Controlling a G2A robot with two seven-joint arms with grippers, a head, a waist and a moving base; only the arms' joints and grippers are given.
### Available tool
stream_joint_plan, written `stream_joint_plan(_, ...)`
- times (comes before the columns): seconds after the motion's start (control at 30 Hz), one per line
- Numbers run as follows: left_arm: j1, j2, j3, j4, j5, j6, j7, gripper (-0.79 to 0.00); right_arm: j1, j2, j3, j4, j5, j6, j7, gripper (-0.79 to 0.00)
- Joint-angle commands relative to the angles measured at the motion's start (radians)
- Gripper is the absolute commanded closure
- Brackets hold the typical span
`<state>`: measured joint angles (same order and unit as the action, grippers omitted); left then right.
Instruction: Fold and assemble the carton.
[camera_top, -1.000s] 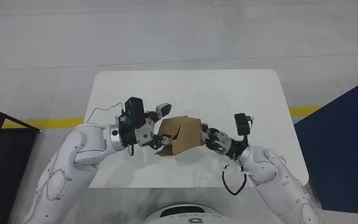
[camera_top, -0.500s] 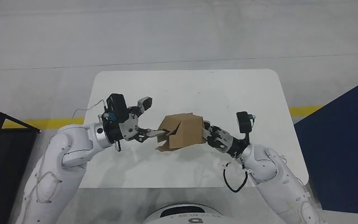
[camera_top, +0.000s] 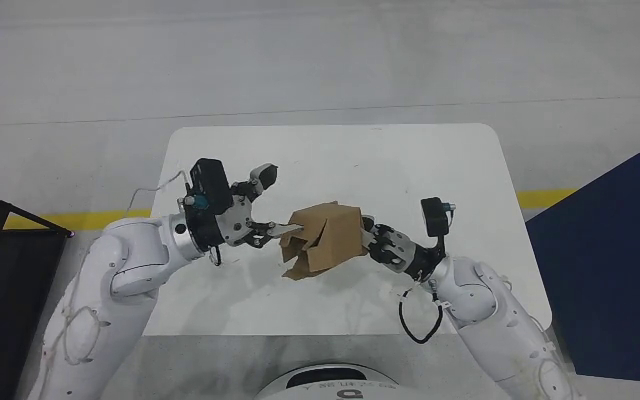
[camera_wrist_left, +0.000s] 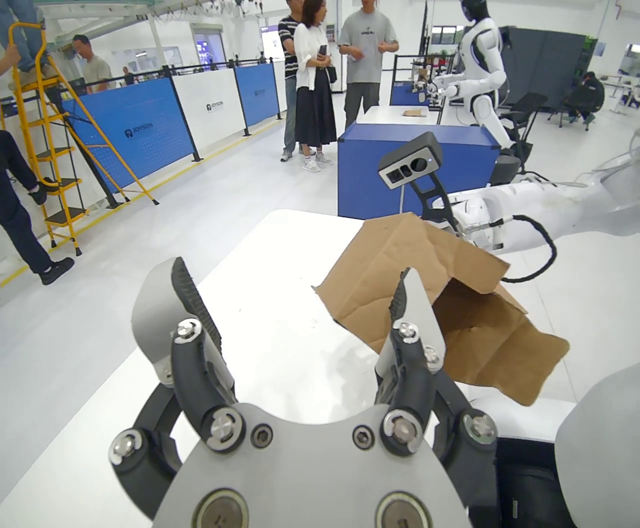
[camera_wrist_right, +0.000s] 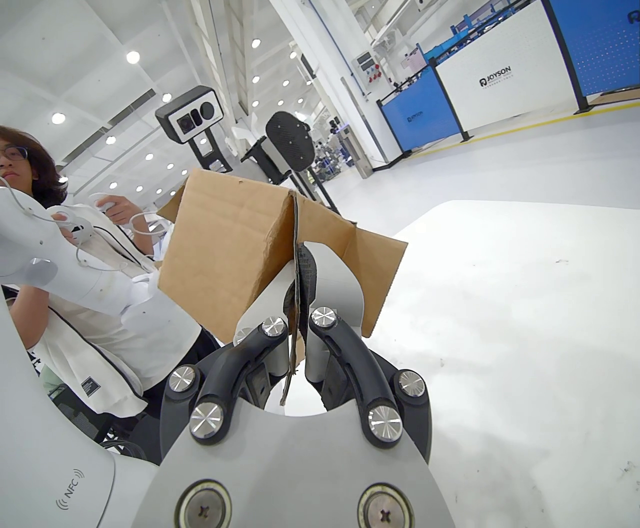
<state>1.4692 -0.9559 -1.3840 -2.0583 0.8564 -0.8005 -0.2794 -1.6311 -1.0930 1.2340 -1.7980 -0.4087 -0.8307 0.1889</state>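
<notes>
Left gripper (camera_top: 279, 203) is swinging back toward the carton (camera_top: 326, 238), wide open and empty, while right gripper (camera_top: 369, 241) is pinching its edge, holding it over the table (camera_top: 430, 165). Flap-tucking is probably resuming.

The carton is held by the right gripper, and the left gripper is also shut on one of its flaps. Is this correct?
Not quite. The left gripper is open, its fingers spread apart and clamping no flap, as the left wrist view shows. The right gripper is indeed shut on the carton.
</notes>
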Motion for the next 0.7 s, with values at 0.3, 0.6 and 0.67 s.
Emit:
stream_joint_plan(0.3,-0.084,-0.023,0.157,0.024,0.265,0.093,0.042,-0.616,-0.016,0.003,0.008,-0.028,-0.012,0.003,-0.002,0.0)
stream_joint_plan(0.6,-0.081,-0.021,0.135,0.04,0.225,0.082,0.036,-0.643,-0.017,0.004,0.008,-0.033,-0.005,-0.003,0.001,0.0)
stream_joint_plan(0.67,-0.078,-0.021,0.133,0.043,0.205,0.071,0.043,-0.653,-0.011,0.003,0.002,-0.03,-0.002,0.0,0.006,0.0)
